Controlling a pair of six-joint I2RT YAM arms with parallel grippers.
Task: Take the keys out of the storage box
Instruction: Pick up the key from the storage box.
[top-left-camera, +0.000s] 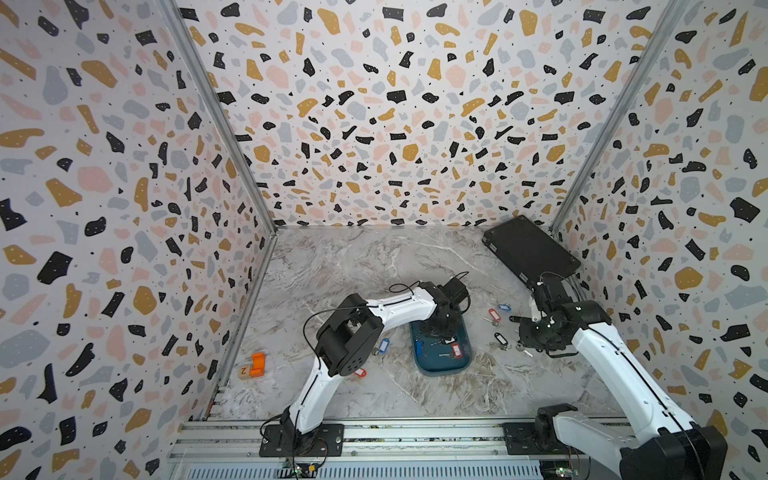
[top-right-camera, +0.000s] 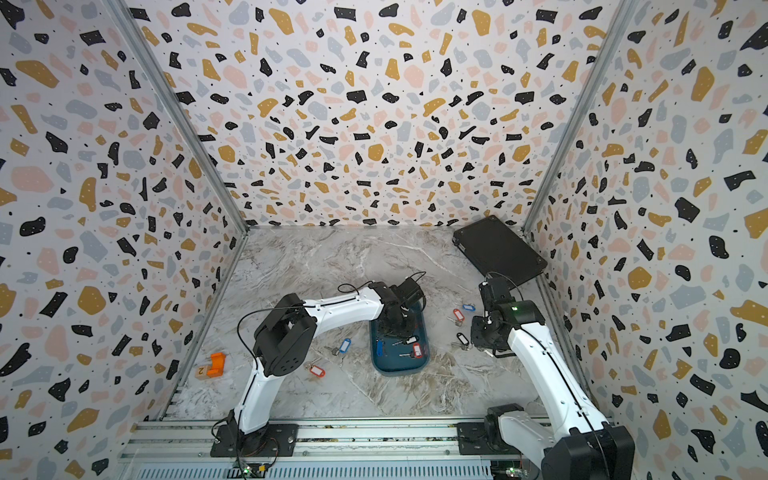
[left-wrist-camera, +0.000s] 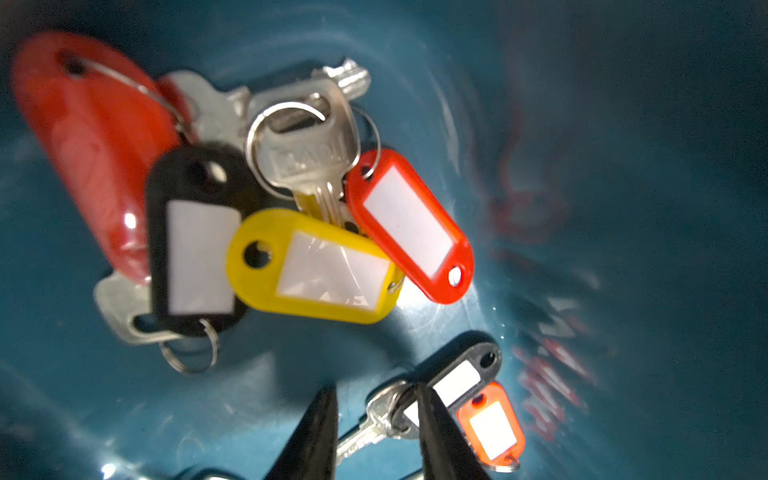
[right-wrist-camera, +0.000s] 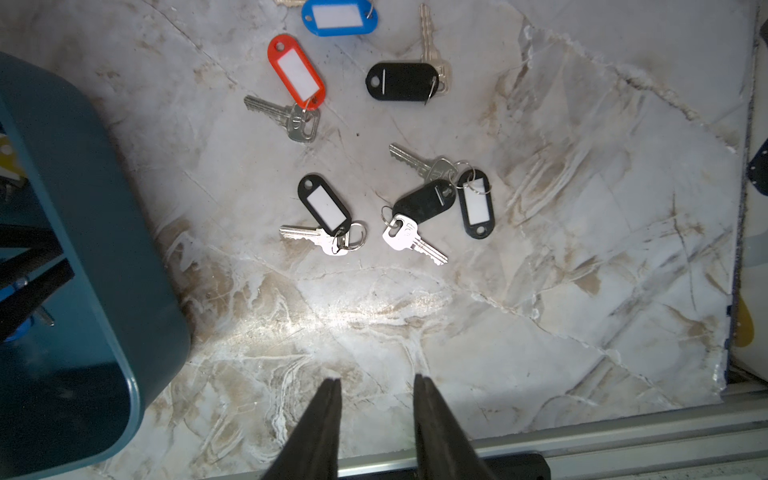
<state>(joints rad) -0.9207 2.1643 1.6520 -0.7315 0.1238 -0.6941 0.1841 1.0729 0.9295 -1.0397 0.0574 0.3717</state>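
Progress, as I judge it, is about the half. The storage box (top-left-camera: 442, 365) stands on the table (top-left-camera: 353, 270) between the two arms, and many keys (left-wrist-camera: 307, 145) are not yet out of it. In the left wrist view a heap lies on its teal floor: a big red tag (left-wrist-camera: 95, 153), a black tag (left-wrist-camera: 195, 249), a yellow tag (left-wrist-camera: 311, 266) and a smaller red tag (left-wrist-camera: 409, 224), with silver keys under and between them. A little apart from the heap lie a second black tag (left-wrist-camera: 457, 378) and an orange tag (left-wrist-camera: 492, 428). In a top view a blue tag (top-left-camera: 419, 347) shows inside the box too. So I count at least seven to take out.

Eight keys are out and lie on the table. Six are on the right side of the box: a blue-tagged key (right-wrist-camera: 340, 16), a red-tagged key (right-wrist-camera: 296, 70) and four black-tagged keys (right-wrist-camera: 324, 205), well seen in the right wrist view. On the left side of the box lie two more, a blue-tag key (top-left-camera: 384, 345) and a red-tag key (top-left-camera: 360, 372).

The left hand (left-wrist-camera: 374, 392) is down inside the box with its fingers apart, and the silver key of the second black tag lies in the gap between them; I cannot see that they pinch it. The right hand (right-wrist-camera: 376, 382) hangs over bare table near the box, fingers apart, holding nothing.
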